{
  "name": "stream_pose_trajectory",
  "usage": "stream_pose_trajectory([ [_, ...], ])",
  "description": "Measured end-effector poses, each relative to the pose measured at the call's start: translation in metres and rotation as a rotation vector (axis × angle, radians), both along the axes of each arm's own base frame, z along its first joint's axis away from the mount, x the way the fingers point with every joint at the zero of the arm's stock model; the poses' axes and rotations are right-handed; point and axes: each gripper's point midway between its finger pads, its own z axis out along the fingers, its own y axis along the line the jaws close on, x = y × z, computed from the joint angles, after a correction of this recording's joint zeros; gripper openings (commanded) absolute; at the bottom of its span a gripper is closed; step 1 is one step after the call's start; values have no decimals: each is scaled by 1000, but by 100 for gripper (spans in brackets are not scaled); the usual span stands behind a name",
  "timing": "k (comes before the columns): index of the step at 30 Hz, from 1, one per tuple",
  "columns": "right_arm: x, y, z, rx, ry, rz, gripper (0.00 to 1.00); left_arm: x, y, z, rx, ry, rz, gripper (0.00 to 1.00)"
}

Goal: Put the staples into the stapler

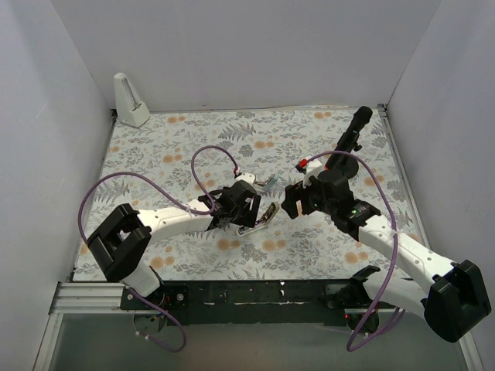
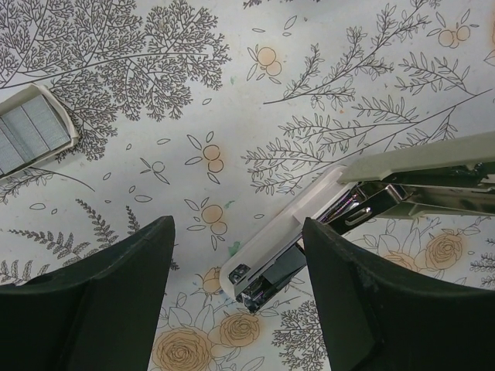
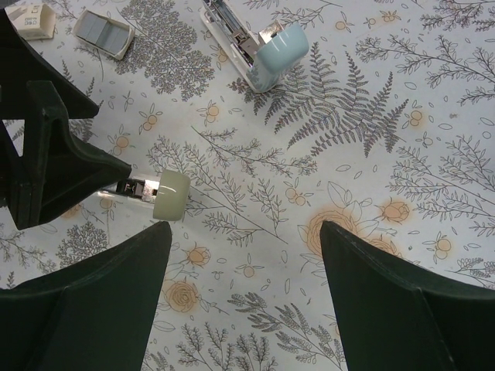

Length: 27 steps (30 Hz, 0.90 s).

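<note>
The light-blue stapler [image 3: 263, 46] lies on the floral mat with its silver rail showing, and also shows in the top view [image 1: 268, 183]. The staples sit in a small open beige box [image 2: 31, 133], grey block visible; the box also shows in the right wrist view [image 3: 104, 32]. My left gripper [image 2: 238, 232] is open, its fingers straddling the end of a pale green stapler that is hinged open with silver inside. My right gripper [image 3: 246, 232] is open and empty above bare mat, to the right of that stapler's rounded end [image 3: 172, 195].
A second small beige box piece [image 3: 31, 19] lies beside the staple box. A white metronome-like object [image 1: 130, 100] stands at the far left corner. A black tool [image 1: 352, 131] lies at the far right. White walls enclose the mat.
</note>
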Motion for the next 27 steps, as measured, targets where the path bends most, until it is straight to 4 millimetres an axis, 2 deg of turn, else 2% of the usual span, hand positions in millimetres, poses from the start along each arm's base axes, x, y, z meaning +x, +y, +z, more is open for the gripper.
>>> stream_pose_trajectory([
  [6, 0, 0, 0, -3, -2, 0, 86, -2, 0, -6, 27, 12, -15, 66],
  [27, 1, -1, 0, -5, -4, 0, 86, -7, -3, -3, 41, 3, -79, 67],
])
